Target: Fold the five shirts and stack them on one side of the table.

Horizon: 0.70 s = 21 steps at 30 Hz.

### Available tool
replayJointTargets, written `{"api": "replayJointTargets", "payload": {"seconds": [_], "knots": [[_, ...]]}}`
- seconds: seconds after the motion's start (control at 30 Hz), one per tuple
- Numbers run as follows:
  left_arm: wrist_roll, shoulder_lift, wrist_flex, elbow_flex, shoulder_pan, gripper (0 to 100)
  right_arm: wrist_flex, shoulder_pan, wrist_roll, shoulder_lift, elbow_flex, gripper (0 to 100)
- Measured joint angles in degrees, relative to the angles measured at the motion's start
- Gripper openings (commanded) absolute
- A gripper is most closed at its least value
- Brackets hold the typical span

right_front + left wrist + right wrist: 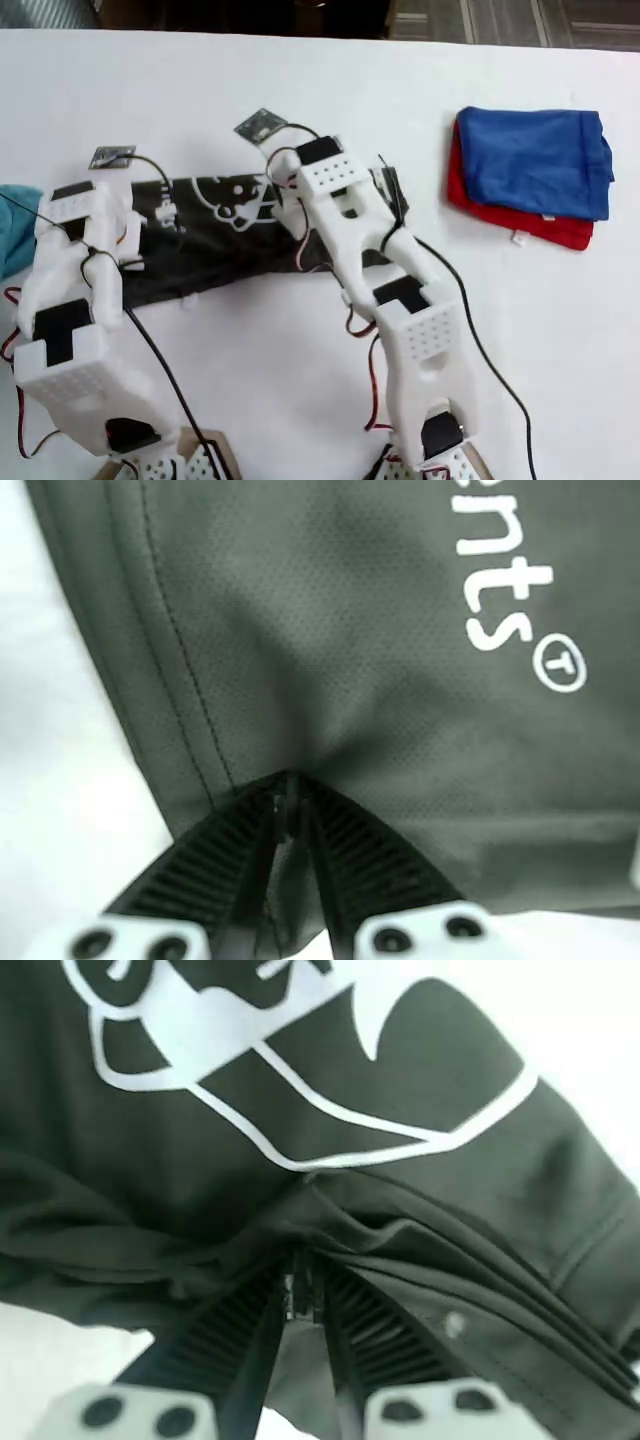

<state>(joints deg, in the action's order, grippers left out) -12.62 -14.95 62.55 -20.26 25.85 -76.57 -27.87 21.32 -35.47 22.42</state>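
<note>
High view first, arm: where is the shirt you're working on?

Operator, the black shirt (215, 235) lies spread lengthwise on the table (300, 80), under and between my two wrists. Off to one side, well apart from it, a blue shirt (535, 160) sits folded on top of a red shirt (560, 228). I take that to be the stack. A teal shirt (15, 225) pokes in at the opposite edge.

And your jaws?

Both are pinched tight on the black shirt. My left gripper (285, 800) has closed on plain cloth just beside a stitched hem. My right gripper (300, 1290) has bitten into a bunch of creases below the white print.

So which step is this?

I judge it to be the middle of folding the black one, with both holds taken and the fold not yet laid over.

What does the next move ask of you?

I should raise both wrists together, level, so the cloth between them stays taut. Then I carry the held edge across the body of the shirt and let go only once it lies flat. If one side leads, I'd expect the fold to skew or the thin pinch on my left to slip.
</note>
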Motion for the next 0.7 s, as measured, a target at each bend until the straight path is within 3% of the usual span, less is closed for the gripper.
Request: {"api": "replayJointTargets", "payload": {"seconds": [0.4,0.7], "knots": [[0.00,0.00,0.00,0.00,0.00,3,-7.47,11.16,-3.60,8.79,-6.15,2.2],[0.00,0.00,0.00,0.00,0.00,3,2.02,18.55,-1.14,9.05,-19.87,2.2]]}}
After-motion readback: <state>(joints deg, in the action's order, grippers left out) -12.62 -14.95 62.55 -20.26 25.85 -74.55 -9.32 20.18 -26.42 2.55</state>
